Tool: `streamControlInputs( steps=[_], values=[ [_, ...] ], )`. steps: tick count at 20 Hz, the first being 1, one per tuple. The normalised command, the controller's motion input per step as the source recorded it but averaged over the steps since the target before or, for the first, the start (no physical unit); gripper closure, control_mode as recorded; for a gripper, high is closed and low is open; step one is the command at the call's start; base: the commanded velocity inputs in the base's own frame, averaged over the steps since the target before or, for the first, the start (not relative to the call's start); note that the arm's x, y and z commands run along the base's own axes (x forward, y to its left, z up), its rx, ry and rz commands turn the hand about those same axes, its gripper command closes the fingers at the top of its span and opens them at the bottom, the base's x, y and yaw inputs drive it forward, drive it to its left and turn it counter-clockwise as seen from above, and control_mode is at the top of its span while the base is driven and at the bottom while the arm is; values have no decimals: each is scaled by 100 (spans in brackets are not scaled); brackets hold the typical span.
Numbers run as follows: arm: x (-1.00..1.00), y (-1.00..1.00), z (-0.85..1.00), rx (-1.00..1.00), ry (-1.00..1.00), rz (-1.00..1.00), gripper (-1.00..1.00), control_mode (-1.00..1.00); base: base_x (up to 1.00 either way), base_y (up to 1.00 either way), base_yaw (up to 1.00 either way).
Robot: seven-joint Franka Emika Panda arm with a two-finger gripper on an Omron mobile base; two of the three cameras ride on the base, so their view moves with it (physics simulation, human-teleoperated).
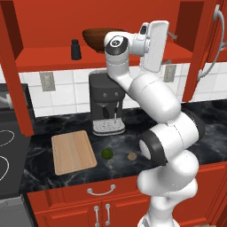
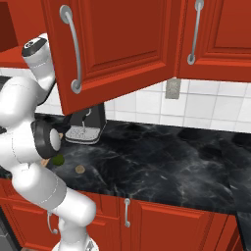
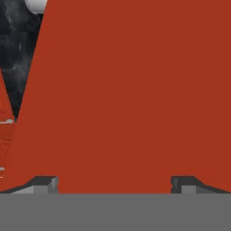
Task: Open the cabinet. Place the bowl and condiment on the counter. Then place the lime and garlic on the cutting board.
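Observation:
The cabinet [image 1: 48, 26] stands open, with its doors swung out at both sides. On its red shelf the dark brown bowl [image 1: 98, 39] sits beside the small dark condiment [image 1: 76, 49] shaker to its left. My gripper [image 1: 170, 36] is up inside the cabinet, to the right of the bowl and touching nothing. In the hand view its fingertips [image 3: 45, 184] stand wide apart and open facing the inner side of the open right door. Down on the black counter [image 1: 66, 124] lie the cutting board [image 1: 73, 151], the green lime [image 1: 107, 154] and the tan garlic [image 1: 131, 156], both to the board's right.
A black coffee machine [image 1: 106, 104] stands on the counter under the shelf, behind the lime. A stove [image 1: 6, 150] borders the counter at the left. The open door [image 2: 112, 49] hangs in front of the arm. The counter [image 2: 162, 157] stretches to the right.

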Motion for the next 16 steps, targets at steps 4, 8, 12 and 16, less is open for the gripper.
streamControlInputs(
  steps=[4,8,12,16],
  values=[
    [-28,-36,0,0,4,-11,-100,-100,0,0,0],
    [-55,-47,0,0,3,-10,-100,-100,0,0,0],
    [-57,-43,0,0,0,-8,-100,-100,0,0,0],
    [-62,-36,3,0,0,-6,-100,-100,0,0,0]
  ],
)
